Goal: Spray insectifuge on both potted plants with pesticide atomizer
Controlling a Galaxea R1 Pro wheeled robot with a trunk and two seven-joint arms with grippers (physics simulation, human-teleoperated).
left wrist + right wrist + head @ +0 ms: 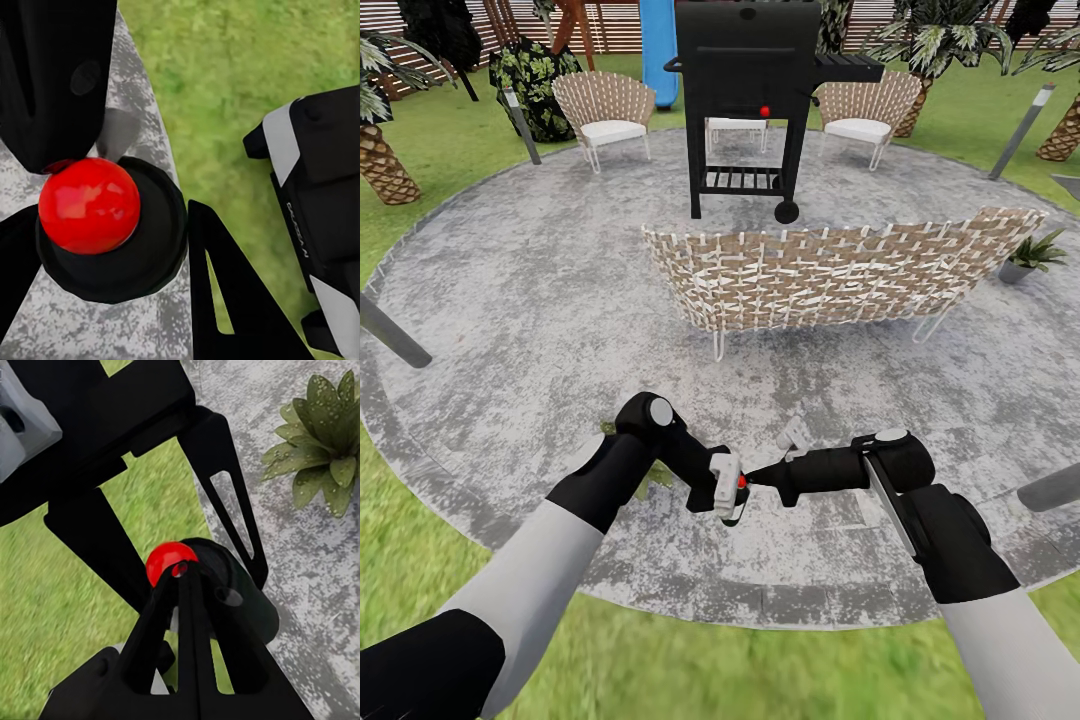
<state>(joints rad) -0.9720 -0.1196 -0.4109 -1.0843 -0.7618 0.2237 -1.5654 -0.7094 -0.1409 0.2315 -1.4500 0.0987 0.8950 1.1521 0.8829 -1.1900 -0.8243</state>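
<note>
You're parked at the near edge of the patio (540,300), base on the lawn (660,660), facing the sofa (830,275) with the grill (748,60) behind it. Both arms are folded inward so the tools meet low in front of you, probably so the right fingertips can press the red ball to spray. The far plant (1032,252) sits in its grey pot (1012,272) just off the sofa's right end, well apart from you. The near plant (322,442) is on the stone close to the lawn edge, mostly under your left forearm in the head view, and its pot is hidden, so I can't tell what it stands in. Left gripper (726,488): its fingers sit either side of the atomizer (112,255) and look clamped on its round black top, end-on to the left wrist camera. I can't see the green body. Right gripper (181,585): fingers pinched together, tips right at the red ball (88,204) on that top, holding nothing as far as I can tell. My read is that the pickup is done and spraying comes next. The nozzle doesn't look lined up on the near plant yet, so you'll want to swing towards it, and the far one needs a drive around the sofa.
</note>
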